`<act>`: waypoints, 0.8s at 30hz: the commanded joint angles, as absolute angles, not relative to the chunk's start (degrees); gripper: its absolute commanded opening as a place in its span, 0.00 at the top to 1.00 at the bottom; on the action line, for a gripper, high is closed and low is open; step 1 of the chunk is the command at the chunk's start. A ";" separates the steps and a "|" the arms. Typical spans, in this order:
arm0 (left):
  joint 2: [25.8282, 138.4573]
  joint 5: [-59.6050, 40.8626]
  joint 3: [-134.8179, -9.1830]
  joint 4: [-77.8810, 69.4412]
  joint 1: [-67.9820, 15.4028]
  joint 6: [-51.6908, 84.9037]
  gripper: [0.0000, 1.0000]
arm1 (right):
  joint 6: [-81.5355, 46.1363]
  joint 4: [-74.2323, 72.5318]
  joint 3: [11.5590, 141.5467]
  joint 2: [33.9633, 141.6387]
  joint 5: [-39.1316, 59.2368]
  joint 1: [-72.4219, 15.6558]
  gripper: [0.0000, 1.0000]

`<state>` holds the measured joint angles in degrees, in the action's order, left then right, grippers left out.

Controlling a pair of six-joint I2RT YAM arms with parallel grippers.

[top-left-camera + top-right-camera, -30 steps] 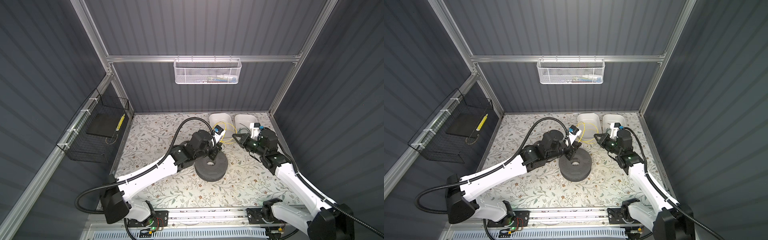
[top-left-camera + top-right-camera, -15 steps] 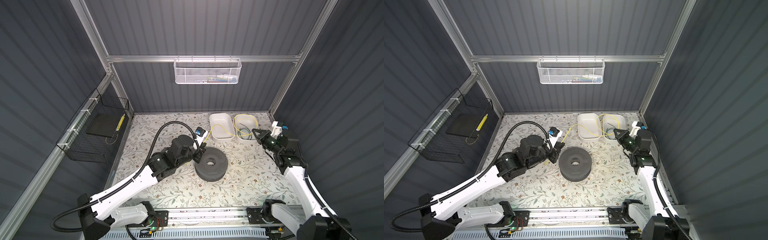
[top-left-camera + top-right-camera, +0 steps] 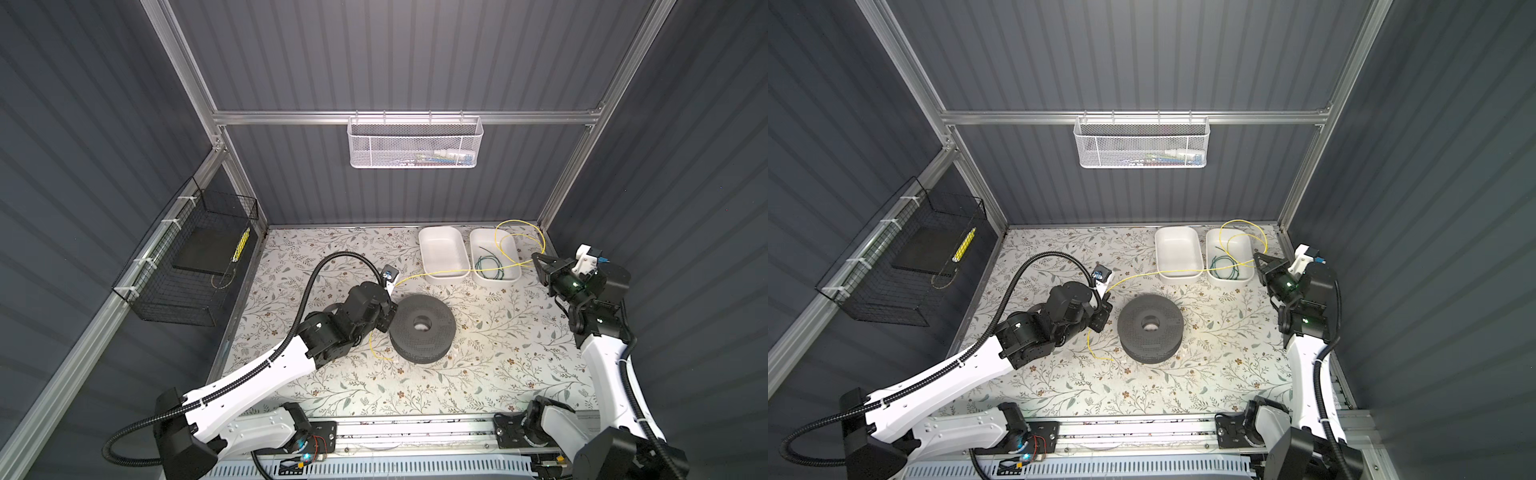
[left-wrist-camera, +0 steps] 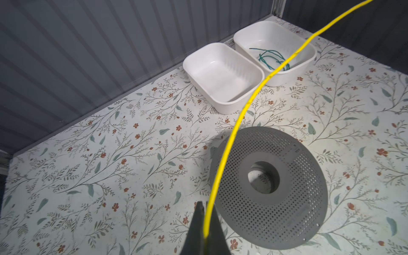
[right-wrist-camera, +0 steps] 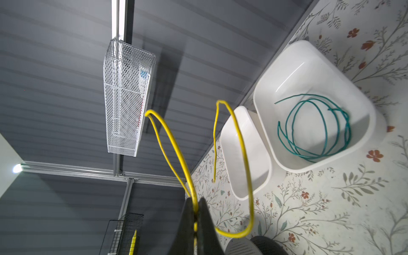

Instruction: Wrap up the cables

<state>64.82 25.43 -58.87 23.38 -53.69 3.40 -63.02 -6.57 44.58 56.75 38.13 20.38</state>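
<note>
Barely started, I reckon. Left gripper [image 4: 204, 210] and right gripper [image 5: 195, 213] each pinch the cable [image 3: 436, 273], strung in mid-air between them, tail dangling by the spool [image 3: 440, 332]; nothing's wound on it yet.

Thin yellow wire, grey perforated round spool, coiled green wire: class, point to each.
Thin yellow wire [image 4: 243, 110]: left wrist view, raised span.
Grey perforated round spool [image 3: 442, 322]: in a top view, holed top face.
Coiled green wire [image 5: 347, 130]: right wrist view, bunched strands.
</note>
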 commanded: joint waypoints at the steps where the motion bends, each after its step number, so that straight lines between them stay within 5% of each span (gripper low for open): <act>1: 67.34 35.63 -59.65 30.86 -52.98 1.80 1.00 | -67.01 -12.15 47.37 57.46 36.38 24.17 1.00; 9: 70.22 43.20 -58.88 31.68 -52.71 2.42 1.00 | -71.19 -16.32 47.08 58.53 37.64 25.49 1.00; 16: 66.67 37.72 -59.19 28.70 -52.51 0.87 1.00 | -69.01 -15.03 45.97 57.17 38.78 21.70 1.00; 24: 65.38 29.49 -75.81 38.17 -52.54 -5.82 0.30 | -61.87 -8.49 47.67 55.46 35.77 10.66 1.00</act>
<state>67.07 32.84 -68.34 32.47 -52.64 -2.17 -65.63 -10.09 45.80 56.16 38.35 13.17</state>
